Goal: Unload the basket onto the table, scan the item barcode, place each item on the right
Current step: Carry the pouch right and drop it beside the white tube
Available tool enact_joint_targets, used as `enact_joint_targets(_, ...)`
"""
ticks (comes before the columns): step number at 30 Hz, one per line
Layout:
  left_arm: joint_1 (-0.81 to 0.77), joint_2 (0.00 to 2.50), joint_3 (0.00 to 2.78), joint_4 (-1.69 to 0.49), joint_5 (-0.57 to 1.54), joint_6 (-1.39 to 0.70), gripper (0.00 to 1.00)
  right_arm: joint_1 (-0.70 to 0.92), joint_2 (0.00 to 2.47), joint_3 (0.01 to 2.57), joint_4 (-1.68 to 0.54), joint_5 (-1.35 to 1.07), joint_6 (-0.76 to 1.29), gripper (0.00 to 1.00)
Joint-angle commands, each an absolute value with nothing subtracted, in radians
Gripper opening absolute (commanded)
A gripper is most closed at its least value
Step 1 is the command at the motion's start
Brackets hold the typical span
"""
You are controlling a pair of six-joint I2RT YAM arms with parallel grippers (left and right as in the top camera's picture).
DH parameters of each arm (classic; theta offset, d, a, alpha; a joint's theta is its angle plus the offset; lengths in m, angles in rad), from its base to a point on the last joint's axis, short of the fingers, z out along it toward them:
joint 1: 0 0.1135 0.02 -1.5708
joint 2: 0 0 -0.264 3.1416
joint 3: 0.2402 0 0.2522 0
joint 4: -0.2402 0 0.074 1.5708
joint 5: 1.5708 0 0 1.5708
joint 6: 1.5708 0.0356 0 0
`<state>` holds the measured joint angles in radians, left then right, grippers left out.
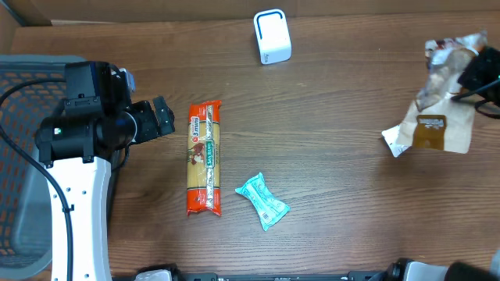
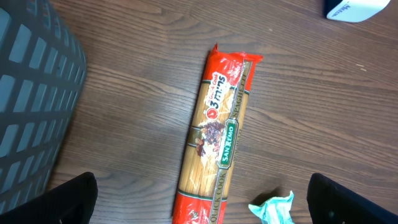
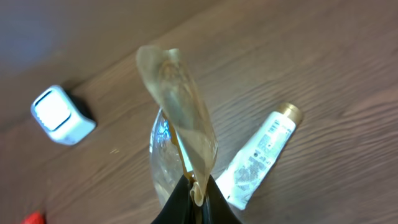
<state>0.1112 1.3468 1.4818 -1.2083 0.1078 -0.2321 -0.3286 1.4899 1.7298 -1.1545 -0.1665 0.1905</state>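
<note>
Brown wood-grain table [image 1: 336, 109] fills the overhead view. Far left is a grey mesh basket [image 1: 19, 156]. The left gripper [image 1: 169, 117] is btwn it and the pasta, jaws spread wide w/ nothing in them. Next right, a long spaghetti pack [image 2: 214, 130] w/ red ends lies flat; it reads "San Remo", "3 mins", "Quick Cook". A small teal sachet [image 1: 262, 200] sits near its lower end, not touching. Top centre is a white scanner box [image 1: 272, 37] w/ blue trim. Far right is the task item, a crinkled cream pouch [image 1: 441, 109] w/ a clear film part and a gold-brown label, text too small to read. The right gripper [image 3: 198, 190] is pinched tight on the pouch's film edge, well apart from the scanner. A white tube [image 3: 258, 155] w/ gold cap shows beside the pouch; print unreadable.
</note>
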Motion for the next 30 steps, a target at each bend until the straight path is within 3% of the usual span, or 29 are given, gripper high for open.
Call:
enact_joint_targets(1, 0.111, 1.354, 1.501, -1.207, 0.101, -0.216, 0.99, -0.416, 1.545, 1.624, -1.068, -0.392, 0.212, 0.04)
enact_joint_targets(11, 0.111, 1.354, 1.501, -1.207, 0.101, -0.216, 0.99, -0.472, 1.781, 1.34, -0.595, -0.428, 0.319, 0.04)
enact_joint_targets(14, 0.111, 1.354, 1.501, -1.206, 0.101, -0.216, 1.0, -0.472, 1.837, 1.338, -0.59, -0.428, 0.319, 0.04)
enact_joint_targets(19, 0.111, 1.354, 1.501, -1.206, 0.101, -0.216, 1.0, -0.486, 1.848, 1.338, -0.622, -0.402, 0.319, 0.28)
enact_joint_targets(30, 0.111, 1.354, 1.501, -1.206, 0.101, -0.216, 0.99, -0.55, 1.816, 1.407, -0.794, -0.395, 0.338, 0.28)
